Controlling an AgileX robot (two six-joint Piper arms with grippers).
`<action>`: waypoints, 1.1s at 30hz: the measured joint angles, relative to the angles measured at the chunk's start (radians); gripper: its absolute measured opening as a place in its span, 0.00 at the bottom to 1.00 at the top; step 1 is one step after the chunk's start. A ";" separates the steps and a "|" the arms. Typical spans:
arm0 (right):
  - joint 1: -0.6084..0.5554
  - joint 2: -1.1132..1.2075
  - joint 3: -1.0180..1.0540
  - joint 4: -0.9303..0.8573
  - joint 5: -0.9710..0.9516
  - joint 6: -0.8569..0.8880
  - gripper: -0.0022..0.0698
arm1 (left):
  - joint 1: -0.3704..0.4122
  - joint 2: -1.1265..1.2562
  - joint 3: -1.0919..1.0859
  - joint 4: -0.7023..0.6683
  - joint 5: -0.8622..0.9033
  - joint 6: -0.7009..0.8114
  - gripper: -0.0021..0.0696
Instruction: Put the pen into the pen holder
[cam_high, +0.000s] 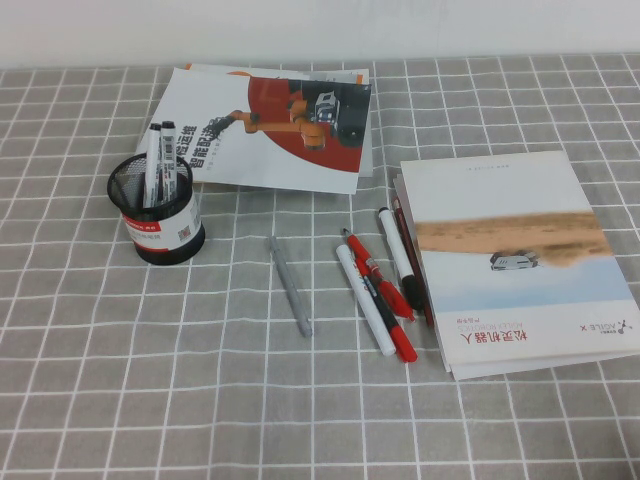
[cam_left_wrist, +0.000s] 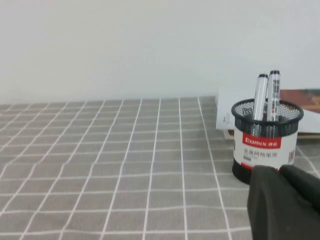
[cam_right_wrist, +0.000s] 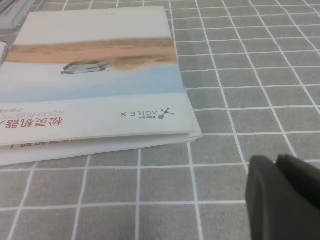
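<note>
Holder: you see the pen holder (cam_high: 158, 215) at the left of the table (cam_high: 120, 380), two markers (cam_high: 158, 160) standing in it, a booklet with a red disc (cam_high: 270, 125) just behind.
Left gripper: the left gripper (cam_left_wrist: 287, 202) shows only in its wrist view, low and near the holder (cam_left_wrist: 266, 140); you cannot tell if its fingers are open.
Grey pen: the slim grey pen (cam_high: 289, 285) lies alone at centre.
Pen: the pen (cam_high: 364, 299) lies right of centre, touching the red pens (cam_high: 385, 290); a black-capped marker (cam_high: 400, 258) lies beside them.
Booklets: a stack of booklets (cam_high: 515, 260) sits at the right.
Right gripper: the right gripper (cam_right_wrist: 285, 200) hangs over bare cloth near that stack (cam_right_wrist: 95, 75); finger state unclear.
</note>
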 joint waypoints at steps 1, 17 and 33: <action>0.000 0.000 0.000 0.000 0.000 0.000 0.01 | 0.000 0.000 0.000 0.000 0.007 0.000 0.02; 0.000 0.000 0.000 0.000 0.000 0.000 0.01 | 0.000 0.000 0.000 0.003 0.287 0.000 0.02; 0.000 0.000 0.000 0.000 0.000 0.000 0.01 | 0.000 0.000 0.000 0.045 0.290 0.000 0.02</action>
